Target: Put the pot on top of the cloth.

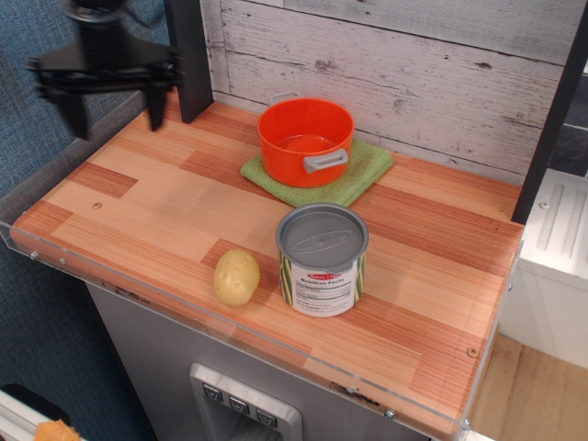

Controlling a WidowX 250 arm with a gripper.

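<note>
The bright-orange pot (306, 141) with grey side handles stands upright on the green terry cloth (358, 175) at the back of the wooden table, near the plank wall. The cloth shows around the pot on its front and right sides. My black gripper (117, 110) is open and empty, blurred, up at the far left above the table's left edge, well away from the pot.
A silver tin can (322, 259) with a label stands in front of the cloth. A yellow potato (237, 277) lies to its left near the front edge. A black post (189, 55) rises at the back left. The table (147, 202) has a clear plastic rim.
</note>
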